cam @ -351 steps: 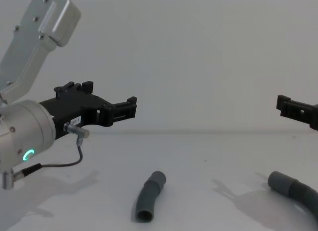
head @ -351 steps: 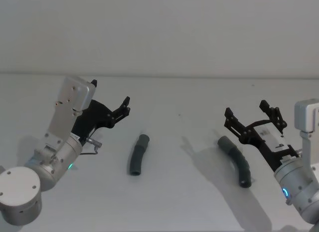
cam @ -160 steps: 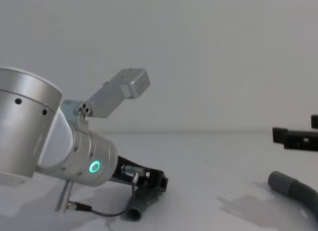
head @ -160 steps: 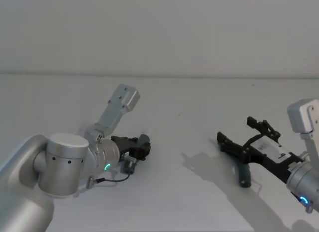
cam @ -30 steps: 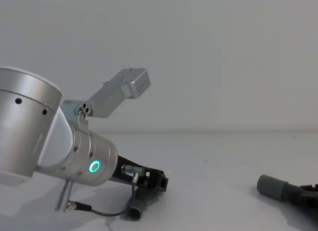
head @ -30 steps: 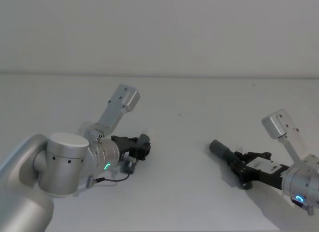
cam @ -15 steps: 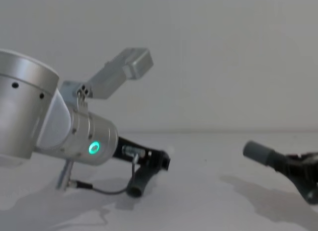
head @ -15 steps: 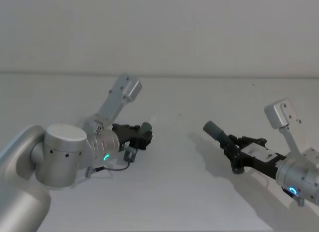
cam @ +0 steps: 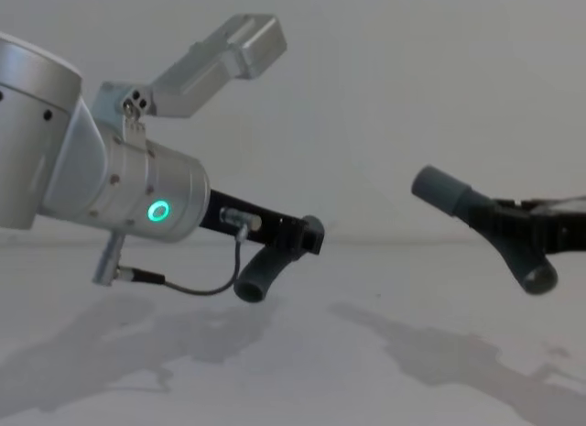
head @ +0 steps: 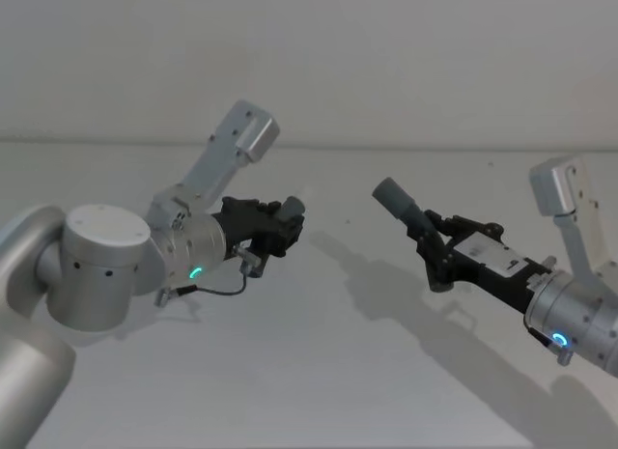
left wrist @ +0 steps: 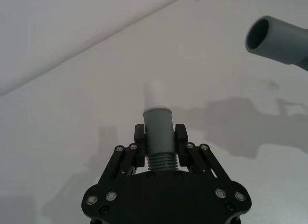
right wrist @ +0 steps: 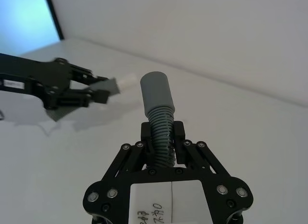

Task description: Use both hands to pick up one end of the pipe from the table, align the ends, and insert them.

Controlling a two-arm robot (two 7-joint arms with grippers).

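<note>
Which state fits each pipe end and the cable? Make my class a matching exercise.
Things:
1. narrow white spigot tip
2. wide hollow grey socket cuff
3. thin grey cable

States:
A. droops under the silver left wrist
B. on right pipe piece, clamped in black right gripper
C. on left pipe piece, clamped in black left gripper

Pairs: 1-C; 2-B; 3-A

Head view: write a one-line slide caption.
Left gripper holds the short pipe piece, right gripper the longer piece, above the table, ends not yet joined.
</note>
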